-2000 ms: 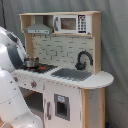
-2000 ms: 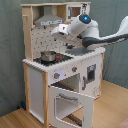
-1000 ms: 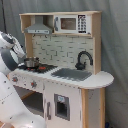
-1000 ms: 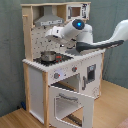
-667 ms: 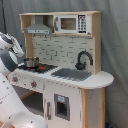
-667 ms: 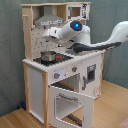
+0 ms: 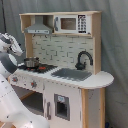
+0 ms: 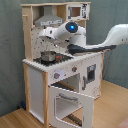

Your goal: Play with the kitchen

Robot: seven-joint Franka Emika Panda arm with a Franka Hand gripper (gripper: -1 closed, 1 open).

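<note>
Nearest in the second exterior view: oven door [image 8: 71,104] hung open, swung out sideways from the front of the kitchen [image 8: 60,75], which stood on a wood floor [image 8: 15,120] against a grey curtain [image 8: 10,50]. Above the door, two knobs [image 8: 56,75] on the front panel.

On the black stovetop [image 8: 50,59] sat a small metal pot [image 8: 48,56], also seen at the first exterior view's left [image 7: 31,62]. The arm [image 8: 100,42] reached in from the second exterior view's right, wrist bent over the stovetop; the gripper [image 8: 46,35] hung above the pot, apart from it. Jaws: could not tell how far open, nor whether anything was held.

Further along the tabletop [image 7: 95,80] in the first exterior view: grey sink [image 7: 71,74], black faucet [image 7: 83,59]. Furthest back, hood [image 7: 38,27] and microwave [image 7: 70,23] on the top shelf.

Judgement: the step looked like an approach to the pot. To do it well, descend straight, centre over the rim or handle, stay clear of the hood overhead and the tiled back wall [image 7: 55,49], and keep the elbow off the open oven door.
</note>
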